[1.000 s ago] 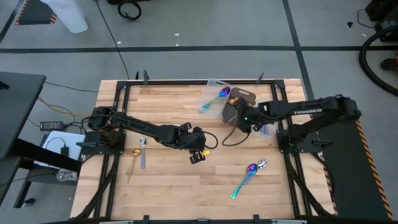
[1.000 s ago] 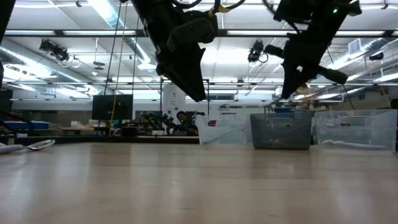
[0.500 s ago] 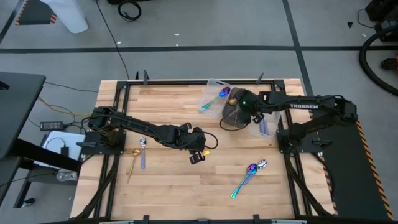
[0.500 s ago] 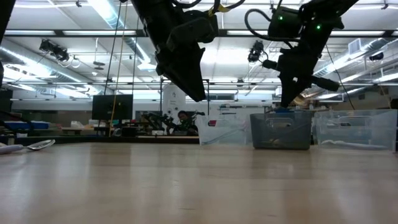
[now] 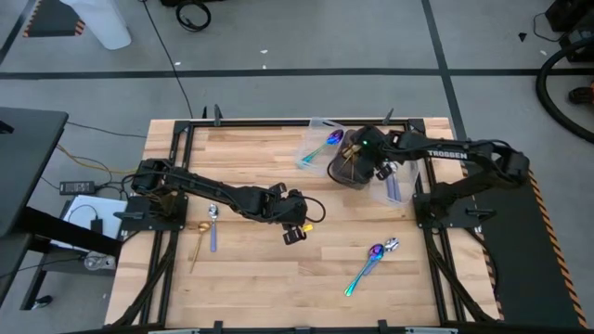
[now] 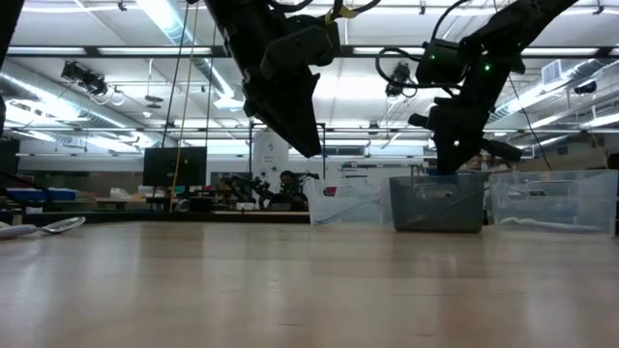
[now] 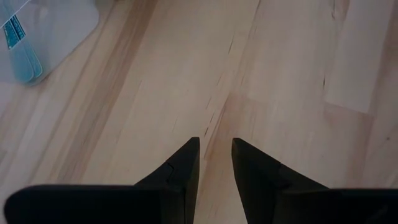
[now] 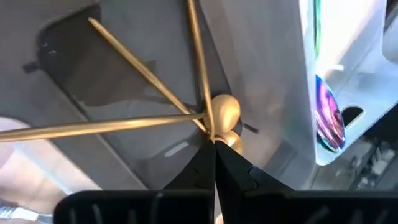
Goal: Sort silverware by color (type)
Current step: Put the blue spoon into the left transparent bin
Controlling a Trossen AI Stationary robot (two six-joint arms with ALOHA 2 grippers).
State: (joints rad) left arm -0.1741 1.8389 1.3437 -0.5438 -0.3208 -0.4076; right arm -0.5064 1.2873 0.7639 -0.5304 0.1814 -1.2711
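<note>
The pale, striped butcher-block wooden table (image 5: 269,278) fills the middle of the high view, crossed by two matte black robot arms (image 5: 223,197). At upper centre a dark brown-grey rectangular bin (image 8: 74,81) holds slim shiny gold spoons (image 8: 146,74), flanked by a clear plastic tray (image 5: 314,148) with an iridescent purple-blue-teal spoon (image 5: 327,144). Another such iridescent purple-teal spoon (image 5: 365,266) lies lower right, and a gold spoon (image 5: 199,239) and a plain silver spoon (image 5: 213,223) lie at left.

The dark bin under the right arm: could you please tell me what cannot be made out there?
High view: the right arm covers most of the dark bin, so its spoons cannot be counted.
Right wrist view: the right pincer's shut tips hide whether they pinch a gold spoon.
Left wrist view: the left pincer, open over the table, shows no dark bin.
</note>
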